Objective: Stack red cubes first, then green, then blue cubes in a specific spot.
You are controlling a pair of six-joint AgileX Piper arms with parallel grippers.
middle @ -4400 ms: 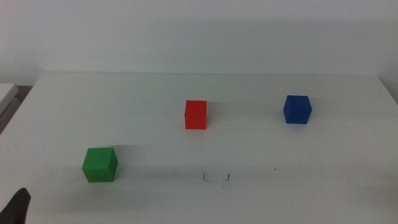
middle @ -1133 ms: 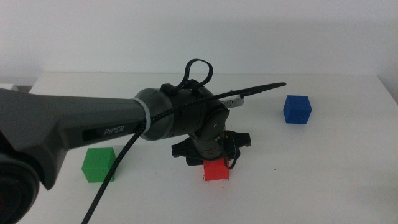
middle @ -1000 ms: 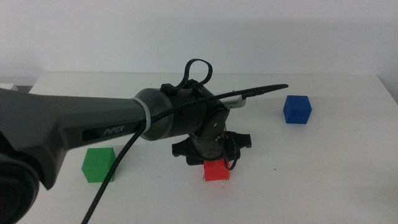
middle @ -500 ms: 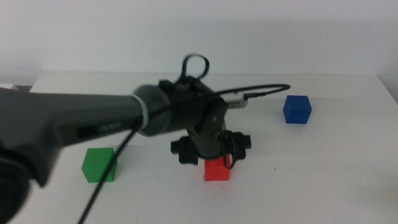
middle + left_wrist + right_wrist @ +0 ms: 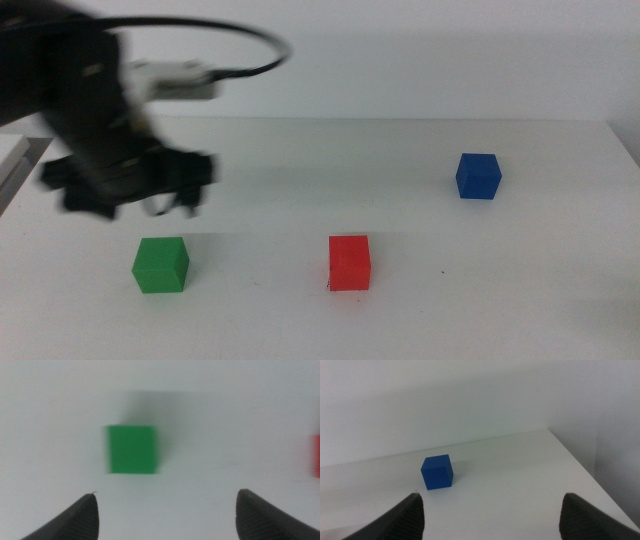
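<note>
One cube is placed, the red cube [image 5: 349, 262] resting on the bench [image 5: 560, 300] near its front, so my left claw [image 5: 165, 510], jaws wide and empty, hovers above the green cube [image 5: 132, 450], needing only to descend and close.

My red cube [image 5: 349, 262] sits flat on the marked spot [image 5: 327, 287] at the desk's front middle. The green cube [image 5: 160, 264] lies far left, the blue cube [image 5: 478, 176] back right.

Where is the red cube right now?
In the middle view the red cube sits near the table's front centre, right of the green cube, alone.
</note>
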